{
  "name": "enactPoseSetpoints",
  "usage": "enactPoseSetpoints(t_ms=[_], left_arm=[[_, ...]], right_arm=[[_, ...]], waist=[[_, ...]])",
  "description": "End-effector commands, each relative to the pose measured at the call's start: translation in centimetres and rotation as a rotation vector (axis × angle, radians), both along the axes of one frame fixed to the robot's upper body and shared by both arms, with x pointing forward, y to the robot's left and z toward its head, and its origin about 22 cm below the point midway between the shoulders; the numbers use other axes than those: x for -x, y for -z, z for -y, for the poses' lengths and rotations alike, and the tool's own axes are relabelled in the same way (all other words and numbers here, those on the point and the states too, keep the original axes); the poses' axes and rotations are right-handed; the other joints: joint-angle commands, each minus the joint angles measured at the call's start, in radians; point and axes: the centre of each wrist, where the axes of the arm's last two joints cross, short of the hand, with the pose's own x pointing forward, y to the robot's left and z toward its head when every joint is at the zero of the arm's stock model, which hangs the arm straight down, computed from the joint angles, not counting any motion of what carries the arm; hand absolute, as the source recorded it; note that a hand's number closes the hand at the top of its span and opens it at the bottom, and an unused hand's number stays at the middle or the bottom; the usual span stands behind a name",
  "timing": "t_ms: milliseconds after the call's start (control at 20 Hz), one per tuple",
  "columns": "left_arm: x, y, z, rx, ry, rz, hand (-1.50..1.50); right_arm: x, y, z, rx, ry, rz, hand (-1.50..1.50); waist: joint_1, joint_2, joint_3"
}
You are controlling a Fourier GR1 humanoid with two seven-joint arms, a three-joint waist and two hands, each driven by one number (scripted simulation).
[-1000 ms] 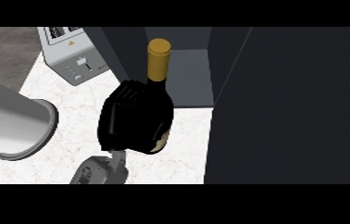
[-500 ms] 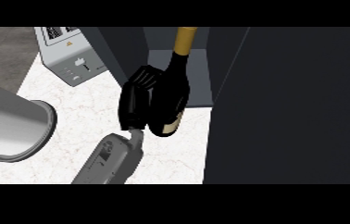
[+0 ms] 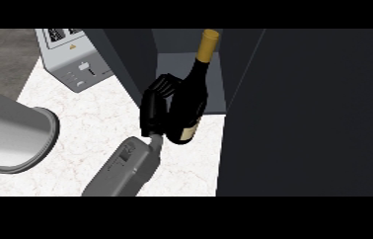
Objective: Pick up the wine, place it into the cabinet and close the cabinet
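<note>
Head view: black hand (image 3: 157,107) grips dark, gold-capped wine bottle (image 3: 191,102).

Dark, near-black glass wine bottle (image 3: 191,97) with mustard-yellow foil at the neck and a pale tan label low on the body. Glossy black robot hand (image 3: 155,107) on a matte grey forearm (image 3: 124,169). White marble tabletop (image 3: 87,114) with faint pinkish veining. Dark charcoal cabinet (image 3: 299,109). Light grey toaster (image 3: 76,55). Silver-grey metal pot (image 3: 22,139).
</note>
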Motion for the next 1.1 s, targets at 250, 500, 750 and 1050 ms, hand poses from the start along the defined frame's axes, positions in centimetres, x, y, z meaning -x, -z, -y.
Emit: enactPoseSetpoints(t_ms=[250, 500, 750, 1050], left_arm=[[0.7, 3.7, 0.4, 0.011, -0.031, -0.01, 1.5], [-2.6, 3.4, -0.6, 0.072, -0.066, -0.041, 1.5], [-3.2, 2.5, 0.3, 0.066, -0.041, -0.049, 1.5], [-5.2, 2.5, -0.1, 0.061, -0.077, -0.066, 1.5]], right_arm=[[3.0, -2.5, 0.5, -0.086, -0.046, 0.038, -1.5], [3.4, -3.2, 0.6, -0.065, -0.083, 0.054, -1.5], [4.0, -2.7, 0.8, -0.085, -0.047, 0.047, -1.5], [2.8, -2.6, 0.6, -0.083, -0.089, 0.04, -1.5]], waist=[[0.003, 0.001, -0.001], [-0.012, 0.005, -0.001], [-0.001, -0.001, 0.0], [-0.012, 0.005, 0.0]])
